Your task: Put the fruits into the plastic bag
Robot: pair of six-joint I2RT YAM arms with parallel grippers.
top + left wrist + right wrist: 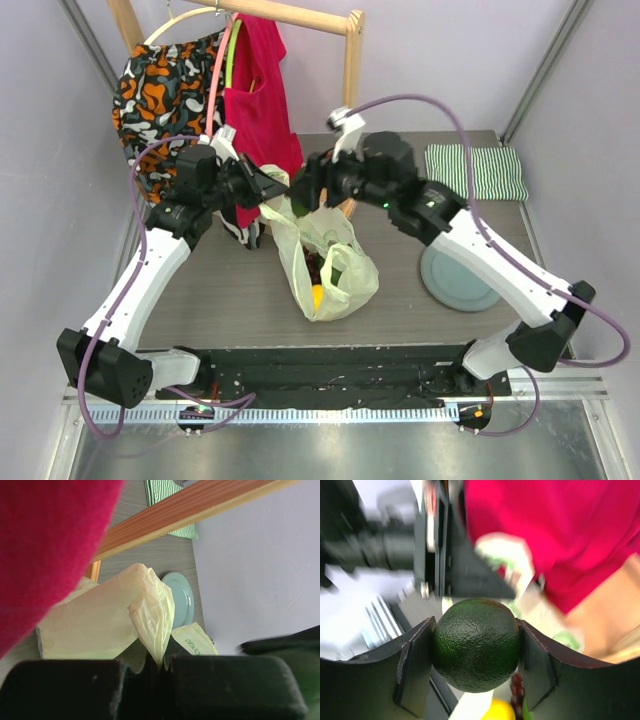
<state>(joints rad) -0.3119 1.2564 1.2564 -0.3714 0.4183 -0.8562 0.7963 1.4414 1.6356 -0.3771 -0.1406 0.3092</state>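
Observation:
The pale-green plastic bag (325, 262) stands mid-table with its mouth pulled up. My left gripper (262, 188) is shut on the bag's upper edge; the left wrist view shows the thin film (150, 615) pinched between the closed jaws (159, 666). My right gripper (305, 195) hangs over the bag mouth, shut on a dark green avocado (476, 644) that fills the gap between its pads. Inside the bag lie a yellow citrus (317, 297), dark grapes (315, 268) and a green fruit (352, 272). Below the avocado, the right wrist view catches the yellow fruit (499, 711) and the grapes (516, 690).
A round grey plate (458, 275) lies right of the bag. A green-and-white striped cloth (477, 172) sits at the back right. A red garment (258, 90) and a patterned one (165, 85) hang from a wooden rack (352, 60) close behind both grippers.

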